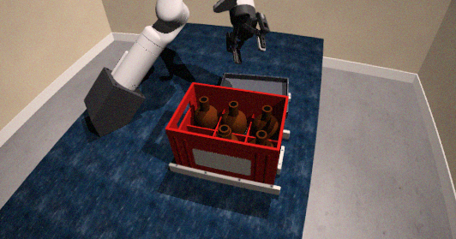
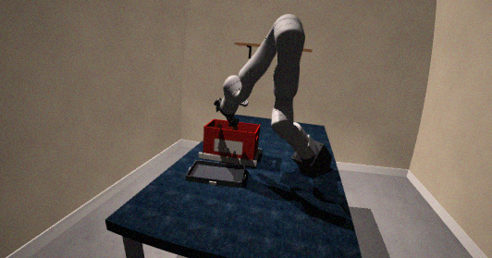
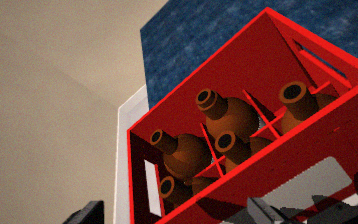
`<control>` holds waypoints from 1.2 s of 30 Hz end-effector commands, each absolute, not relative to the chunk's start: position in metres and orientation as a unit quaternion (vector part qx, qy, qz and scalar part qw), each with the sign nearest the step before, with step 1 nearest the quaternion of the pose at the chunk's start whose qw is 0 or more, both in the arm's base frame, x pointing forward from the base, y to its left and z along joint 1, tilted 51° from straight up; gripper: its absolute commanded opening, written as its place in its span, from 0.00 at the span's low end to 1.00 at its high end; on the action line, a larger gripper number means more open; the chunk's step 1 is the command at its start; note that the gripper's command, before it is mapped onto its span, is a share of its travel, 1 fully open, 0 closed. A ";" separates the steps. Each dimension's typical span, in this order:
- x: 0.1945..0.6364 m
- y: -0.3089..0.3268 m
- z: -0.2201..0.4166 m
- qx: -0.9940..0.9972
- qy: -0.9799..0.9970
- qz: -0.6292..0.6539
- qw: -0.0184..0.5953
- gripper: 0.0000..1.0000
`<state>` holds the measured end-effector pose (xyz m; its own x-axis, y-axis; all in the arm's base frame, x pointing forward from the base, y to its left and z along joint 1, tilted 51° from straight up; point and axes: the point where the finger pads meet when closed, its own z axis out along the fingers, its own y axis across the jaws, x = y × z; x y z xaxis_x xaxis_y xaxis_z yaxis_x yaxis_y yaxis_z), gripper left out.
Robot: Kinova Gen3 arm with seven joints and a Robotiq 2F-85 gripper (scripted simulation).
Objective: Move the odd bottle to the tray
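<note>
Red walls of the crate surround all five brown bottles, three in the row nearer the tray and two in the other. The odd bottle appears to be the one in the middle compartment of that two-bottle row, with a thicker band just below its opening. Raised and tilted, the gripper has its fingers wide apart, holding nothing. White strips lie along the crate's base.
</note>
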<state>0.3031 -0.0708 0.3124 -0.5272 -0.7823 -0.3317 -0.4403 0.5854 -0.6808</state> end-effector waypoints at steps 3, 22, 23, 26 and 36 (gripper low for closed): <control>0.303 -0.071 0.313 -0.367 0.832 -0.269 0.318 1.00; 0.303 -0.072 0.314 -0.367 0.831 -0.269 0.319 1.00; 0.304 -0.072 0.315 -0.367 0.831 -0.269 0.320 1.00; 0.304 -0.074 0.319 -0.365 0.830 -0.270 0.323 1.00; 0.309 -0.086 0.347 -0.357 0.826 -0.271 0.344 1.00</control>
